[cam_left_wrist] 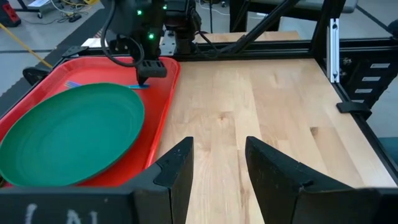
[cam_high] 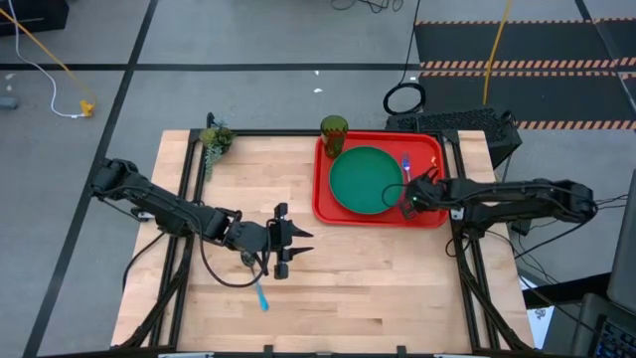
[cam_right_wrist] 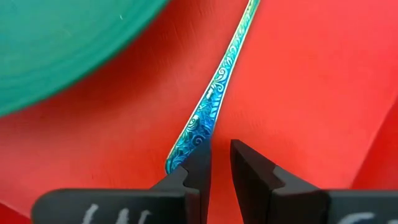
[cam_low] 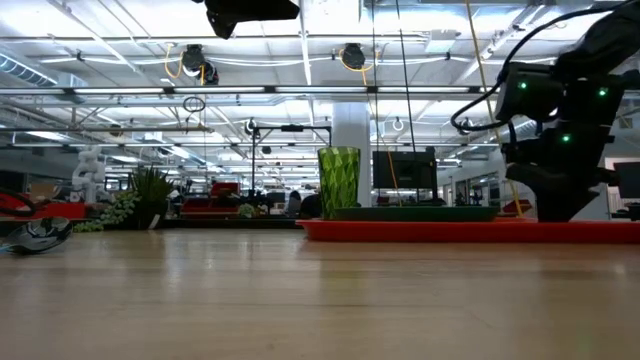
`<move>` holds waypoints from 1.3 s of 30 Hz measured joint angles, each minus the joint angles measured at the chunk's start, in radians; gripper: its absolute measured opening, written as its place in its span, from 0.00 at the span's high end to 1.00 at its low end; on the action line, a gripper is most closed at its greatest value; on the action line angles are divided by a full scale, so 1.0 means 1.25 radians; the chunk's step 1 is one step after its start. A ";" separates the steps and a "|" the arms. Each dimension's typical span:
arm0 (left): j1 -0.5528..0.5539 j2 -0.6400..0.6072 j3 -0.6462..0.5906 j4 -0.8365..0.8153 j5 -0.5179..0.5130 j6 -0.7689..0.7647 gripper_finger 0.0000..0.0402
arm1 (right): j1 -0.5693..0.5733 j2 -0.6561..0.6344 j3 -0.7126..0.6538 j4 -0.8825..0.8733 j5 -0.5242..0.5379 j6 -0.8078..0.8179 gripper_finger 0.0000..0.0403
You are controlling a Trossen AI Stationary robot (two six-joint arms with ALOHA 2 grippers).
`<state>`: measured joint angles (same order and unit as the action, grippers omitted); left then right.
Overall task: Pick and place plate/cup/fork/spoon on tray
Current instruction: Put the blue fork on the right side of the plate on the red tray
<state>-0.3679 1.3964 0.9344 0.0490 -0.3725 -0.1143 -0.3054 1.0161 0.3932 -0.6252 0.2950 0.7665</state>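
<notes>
Looking straight down, a pale wooden table [cam_high: 348, 268] with a black metal frame stands on a grey floor crossed by dark lines and striped mats. 2 dark robot arms reach over it.

A red tray [cam_high: 433, 149] sits at the table's far right. On it lies a round green plate [cam_high: 363, 179], touching the tray floor and filling much of its left part. A green cup [cam_high: 334, 127] stands upright in the tray's far left corner. A blue-handled utensil [cam_high: 405, 163] lies on the tray just right of the plate; it is the fork.

The right gripper [cam_high: 409, 197] hovers low over the tray beside the plate. Its wrist camera shows its fingers [cam_right_wrist: 199, 165] slightly apart, with the patterned blue handle [cam_right_wrist: 205, 112] lying on the red surface beside 1 fingertip, not pinched.

The left gripper [cam_high: 286, 242] hangs over the middle of the table, fingers [cam_left_wrist: 177, 171] spread and holding nothing. A second blue-handled utensil [cam_high: 261, 294] lies on the bare wood near it, toward the front edge.

A small green plant [cam_high: 214, 139] sits at the table's far left corner. At table height, a large bright hall with ceiling lights stretches behind.
</notes>
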 joint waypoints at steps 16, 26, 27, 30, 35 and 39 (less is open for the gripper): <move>0.000 0.000 0.000 0.000 0.000 -0.003 0.63 | 0.000 -0.029 -0.026 0.060 -0.012 0.011 0.87; 0.000 0.000 0.000 0.000 0.000 -0.002 0.63 | 0.000 -0.101 -0.028 0.051 -0.053 0.011 0.87; 0.000 0.000 0.000 0.000 0.000 -0.002 0.63 | 0.000 -0.110 -0.028 0.050 -0.056 0.008 0.87; 0.000 0.000 0.000 -0.001 0.000 -0.002 0.63 | 0.000 -0.145 -0.028 0.040 -0.073 0.006 0.87; 0.000 0.000 0.000 -0.003 0.000 -0.002 0.63 | 0.000 -0.204 -0.028 0.011 -0.073 0.008 0.87; 0.000 0.000 0.000 -0.003 0.000 -0.002 0.63 | 0.000 -0.232 -0.028 0.009 -0.073 0.019 0.87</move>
<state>-0.3680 1.3964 0.9344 0.0452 -0.3729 -0.1165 -0.3054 0.7264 0.3588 -0.6136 0.2037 0.7909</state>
